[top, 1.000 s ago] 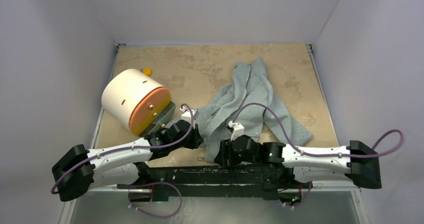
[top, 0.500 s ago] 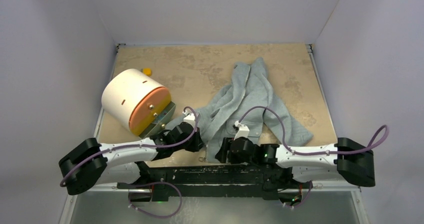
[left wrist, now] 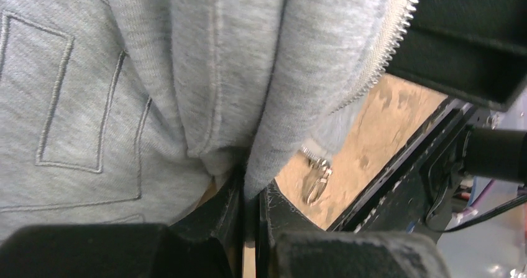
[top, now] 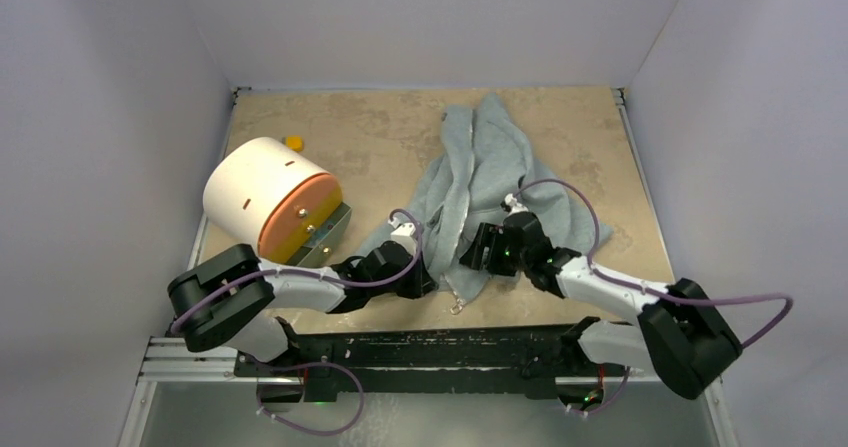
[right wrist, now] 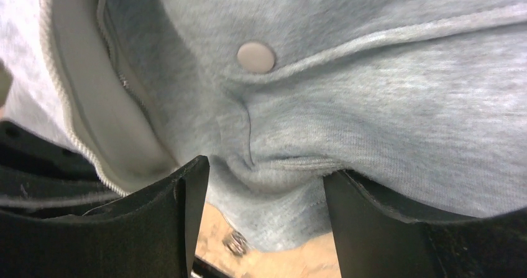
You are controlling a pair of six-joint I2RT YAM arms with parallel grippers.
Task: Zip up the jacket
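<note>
The light grey jacket lies bunched lengthwise on the table, its lower hem toward me. My left gripper is shut on the jacket's bottom edge, the fabric filling that view. Beside it the metal zipper pull dangles over the table, and zipper teeth run up to the right. In the top view the pull hangs at the hem, next to the left gripper. My right gripper stands open, with a fold of hem below a pocket snap between its fingers.
A white drum with an orange face lies on its side at the left, a small yellow object behind it. The black base rail runs along the near edge. Grey walls close in the table on three sides.
The right arm has reached forward from the near edge; the left gripper has moved right. The jacket has shifted left and back and become narrower. The right gripper has moved up onto the hem and its jaws have widened.
</note>
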